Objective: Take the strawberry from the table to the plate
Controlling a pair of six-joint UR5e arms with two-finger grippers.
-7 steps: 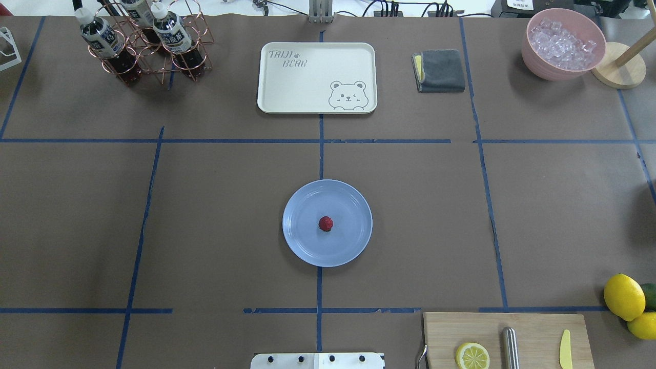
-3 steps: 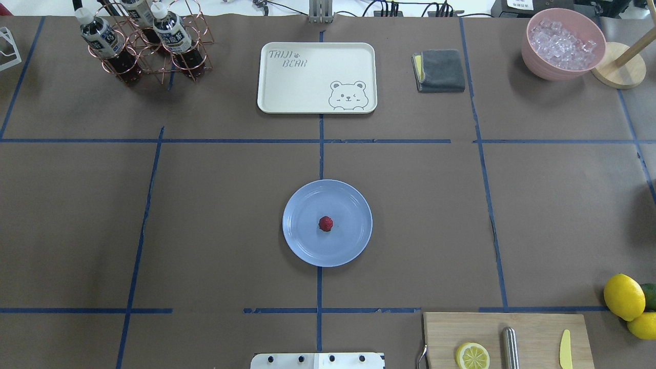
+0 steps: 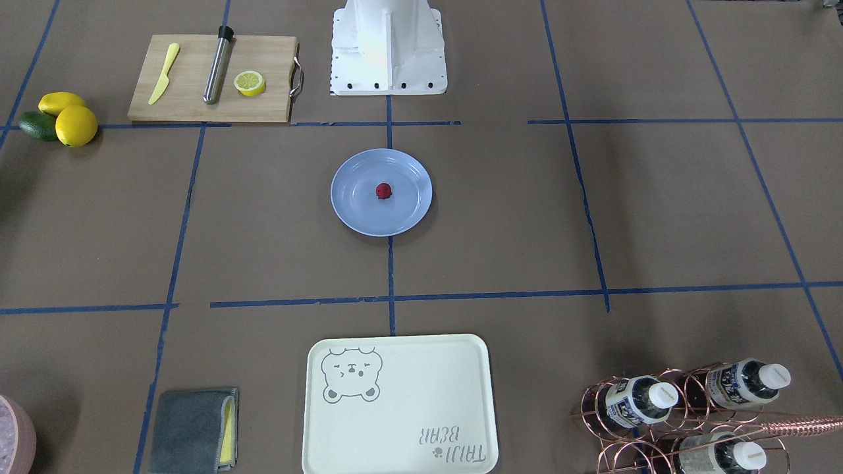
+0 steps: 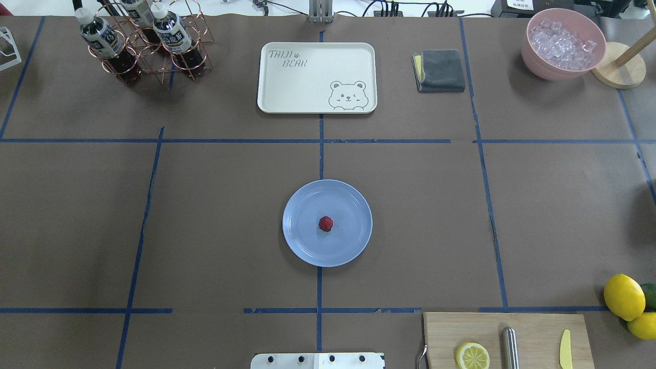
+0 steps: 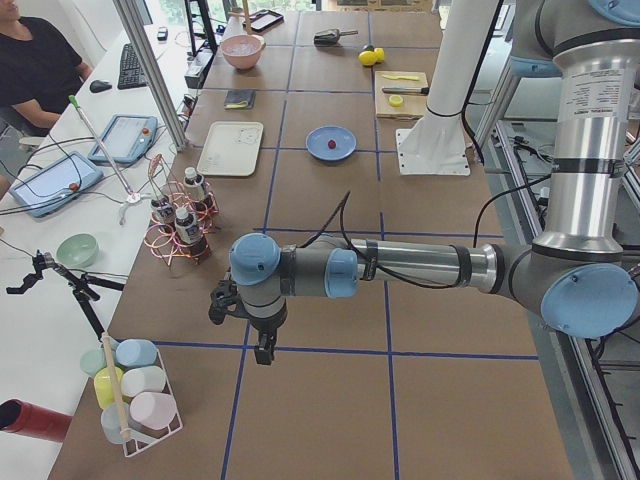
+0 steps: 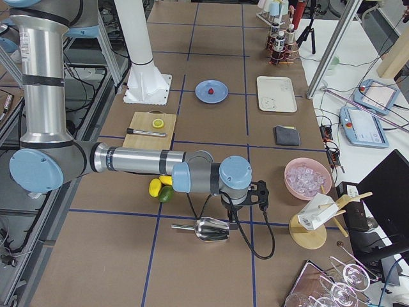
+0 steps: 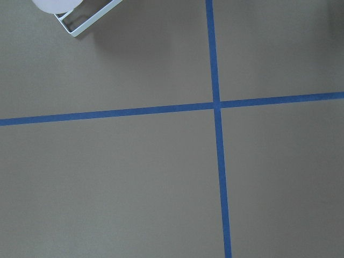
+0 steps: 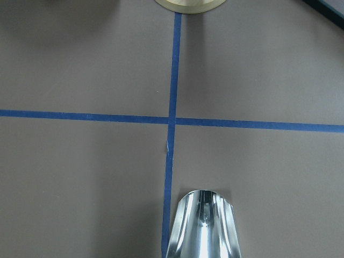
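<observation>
The small dark-red strawberry [image 4: 325, 223] [image 3: 383, 191] lies near the middle of the light-blue plate [image 4: 351, 202] [image 3: 411, 172], which rests at the centre of the brown, blue-taped table [image 4: 225, 205]. No gripper is near it. In the exterior left view my left gripper [image 5: 263, 350] hangs over the table's far left end, well away from the plate [image 5: 318, 135]. The exterior right view shows my right gripper [image 6: 231, 216] over the far right end, just above a metal scoop [image 6: 211, 229]. I cannot tell whether either gripper is open or shut. Both wrist views show table, the left also the corner of a white object, the right also the scoop and the edge of a round wooden base.
A cream bear tray [image 4: 316, 77] lies beyond the plate, with a folded grey cloth [image 4: 439, 70], a pink bowl of ice [image 4: 562, 43] and a bottle rack [image 4: 146, 41]. A cutting board [image 4: 505, 341] and lemons [image 4: 623, 296] sit at the near right. A person [image 5: 35, 60] sits at a side desk.
</observation>
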